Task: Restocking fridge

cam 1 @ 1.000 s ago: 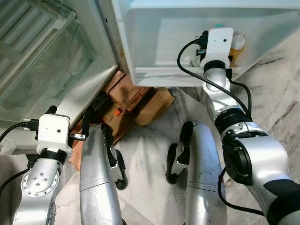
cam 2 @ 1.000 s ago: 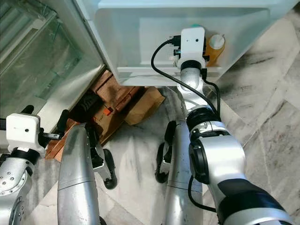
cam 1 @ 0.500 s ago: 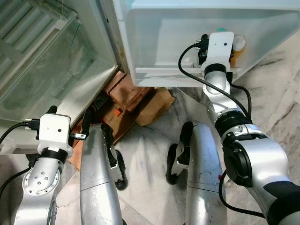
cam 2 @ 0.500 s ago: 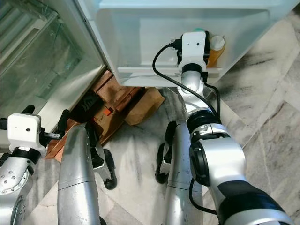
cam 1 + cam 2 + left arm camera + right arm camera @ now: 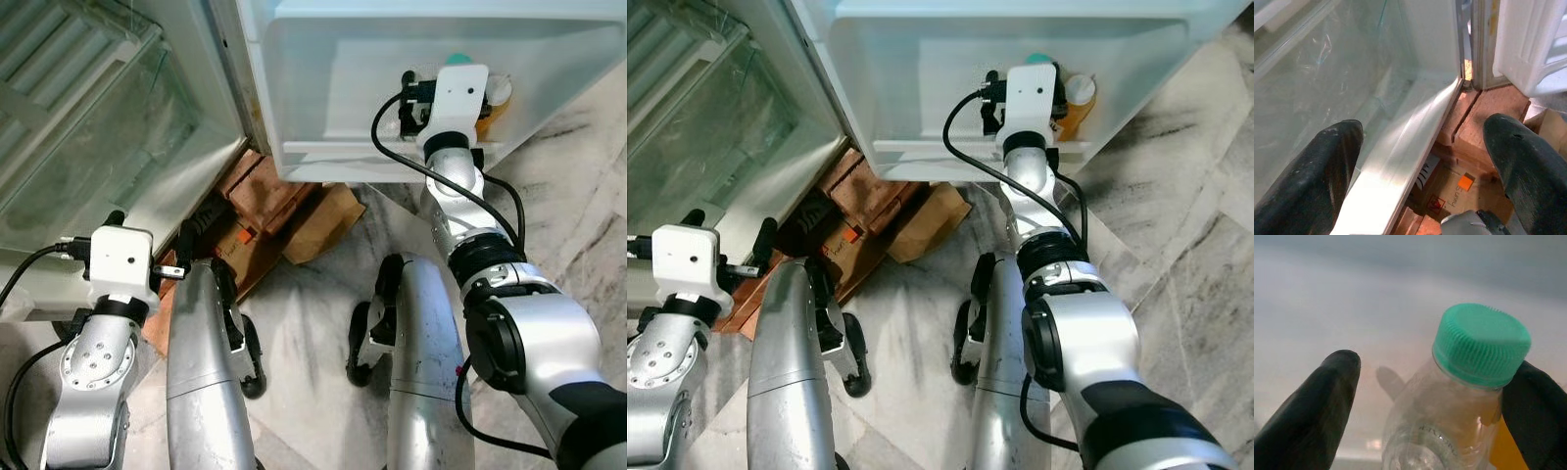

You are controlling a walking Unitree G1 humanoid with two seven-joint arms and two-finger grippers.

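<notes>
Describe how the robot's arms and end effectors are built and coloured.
Both arms are silver metal with black joint bands. Each wrist carries a white camera box with a black cable. The left end effector and right end effector have two long, rounded black fingers.

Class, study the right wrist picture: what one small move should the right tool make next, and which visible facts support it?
Probably draw straight back from the door shelf. The right tool is open: one finger stands clear of the green-capped bottle, the other sits at its far side. The bottle stands upright in the shelf beside an orange bottle, so it seems placed.
</notes>
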